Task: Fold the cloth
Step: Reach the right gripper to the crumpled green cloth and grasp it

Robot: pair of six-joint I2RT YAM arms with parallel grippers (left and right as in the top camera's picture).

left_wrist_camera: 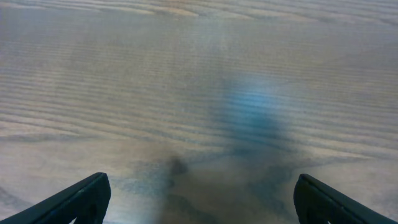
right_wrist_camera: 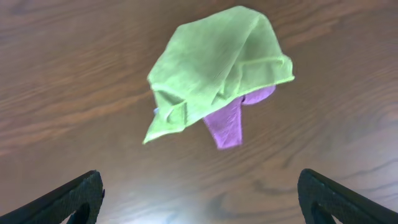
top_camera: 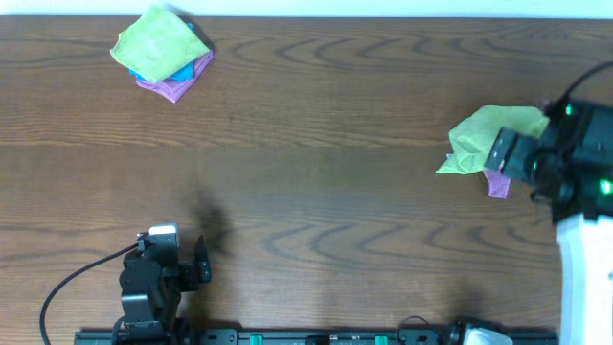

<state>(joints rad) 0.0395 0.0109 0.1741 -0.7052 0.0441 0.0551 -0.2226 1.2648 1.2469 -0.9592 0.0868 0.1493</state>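
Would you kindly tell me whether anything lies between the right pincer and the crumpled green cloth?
Nothing visible does. The right pincer is open, and only bare table shows between it and the green cloth. A purple cloth peeks from under the green one but does not block it.

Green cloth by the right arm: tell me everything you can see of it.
The green cloth is soft, matte lime fabric, crumpled into a loose, uneven bundle with a hemmed corner folded over. It lies on the wooden table, atop a purple cloth that peeks out beneath. The right tool is open near it, not gripping it.
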